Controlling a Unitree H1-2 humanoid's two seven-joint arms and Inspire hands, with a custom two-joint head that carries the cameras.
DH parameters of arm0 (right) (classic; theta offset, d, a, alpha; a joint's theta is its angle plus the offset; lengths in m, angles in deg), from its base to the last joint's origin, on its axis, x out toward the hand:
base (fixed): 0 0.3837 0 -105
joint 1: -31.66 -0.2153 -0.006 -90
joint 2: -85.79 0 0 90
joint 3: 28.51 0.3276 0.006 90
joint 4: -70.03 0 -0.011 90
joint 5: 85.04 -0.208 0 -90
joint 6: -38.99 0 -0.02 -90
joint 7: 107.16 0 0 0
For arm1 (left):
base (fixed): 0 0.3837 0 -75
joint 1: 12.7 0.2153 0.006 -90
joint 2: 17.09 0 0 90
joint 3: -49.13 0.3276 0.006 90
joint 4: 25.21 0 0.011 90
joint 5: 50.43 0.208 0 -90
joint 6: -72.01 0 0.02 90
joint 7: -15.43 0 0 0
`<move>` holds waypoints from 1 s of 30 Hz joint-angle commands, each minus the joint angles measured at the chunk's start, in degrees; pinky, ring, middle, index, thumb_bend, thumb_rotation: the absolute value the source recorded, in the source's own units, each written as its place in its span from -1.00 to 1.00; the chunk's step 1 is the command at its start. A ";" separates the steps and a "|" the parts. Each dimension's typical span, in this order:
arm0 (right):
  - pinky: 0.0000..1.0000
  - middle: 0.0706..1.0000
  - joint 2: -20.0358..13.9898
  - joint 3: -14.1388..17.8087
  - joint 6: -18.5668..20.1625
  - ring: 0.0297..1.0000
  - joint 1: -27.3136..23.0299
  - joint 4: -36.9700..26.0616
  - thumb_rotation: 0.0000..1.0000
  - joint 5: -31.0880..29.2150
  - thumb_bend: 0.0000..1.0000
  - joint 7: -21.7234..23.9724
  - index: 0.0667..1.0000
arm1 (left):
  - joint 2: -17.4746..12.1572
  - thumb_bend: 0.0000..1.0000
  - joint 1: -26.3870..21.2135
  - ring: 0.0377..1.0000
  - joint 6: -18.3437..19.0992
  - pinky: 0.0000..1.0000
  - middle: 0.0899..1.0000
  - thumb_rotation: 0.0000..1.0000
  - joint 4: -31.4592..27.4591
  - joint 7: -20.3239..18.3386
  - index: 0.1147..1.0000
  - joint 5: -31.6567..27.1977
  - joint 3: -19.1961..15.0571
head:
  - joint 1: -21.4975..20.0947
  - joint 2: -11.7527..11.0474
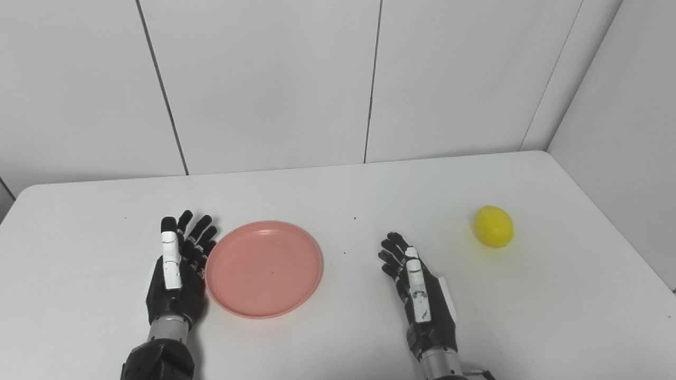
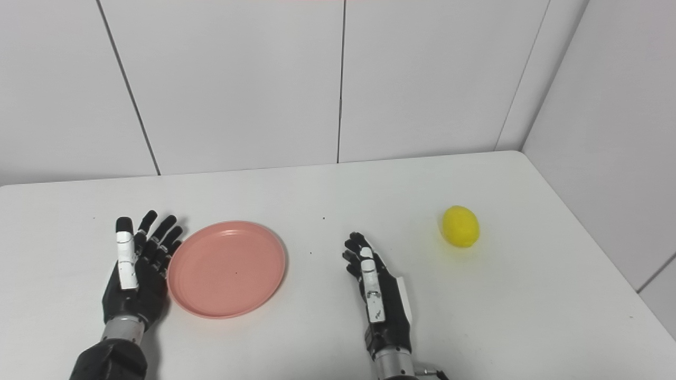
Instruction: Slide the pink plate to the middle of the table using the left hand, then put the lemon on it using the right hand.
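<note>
A round pink plate (image 1: pixel 264 268) lies flat on the white table (image 1: pixel 338 200), left of the middle. My left hand (image 1: pixel 178 270) is open, fingers spread, just at the plate's left rim; I cannot tell whether it touches it. A yellow lemon (image 1: pixel 494 226) lies on the table at the right, apart from both hands. My right hand (image 1: pixel 417 287) is open and empty, between the plate and the lemon, nearer the front edge. The same scene shows in the right eye view: plate (image 2: pixel 227 268), lemon (image 2: pixel 461 226), left hand (image 2: pixel 138 269), right hand (image 2: pixel 377 290).
White wall panels (image 1: pixel 264 79) stand behind the table, and a side wall (image 1: pixel 623 132) runs close along its right edge. A few small dark specks (image 1: pixel 354 217) mark the tabletop.
</note>
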 commanded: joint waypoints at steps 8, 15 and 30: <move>0.40 0.52 -6.30 -1.73 -1.37 0.49 -5.41 -7.17 0.79 15.58 0.29 -0.64 0.53 | -0.14 0.70 -1.39 0.81 -0.95 0.97 0.75 0.70 0.49 -1.31 0.85 -0.26 0.06 | -0.52 -0.57; 0.38 0.50 -13.94 -1.36 -0.20 0.47 -9.93 -9.00 0.87 28.32 0.39 0.49 0.52 | -0.17 0.72 -1.36 0.81 -1.15 1.00 0.73 0.68 0.97 -1.36 0.83 0.08 0.02 | -0.66 -0.75; 0.32 0.57 -28.70 1.22 -2.89 0.51 -16.98 -3.01 0.83 42.62 0.58 -1.81 0.57 | -0.02 0.68 -0.99 0.81 -1.51 1.00 0.70 0.67 1.01 -1.44 0.83 0.18 -0.22 | -0.45 -1.32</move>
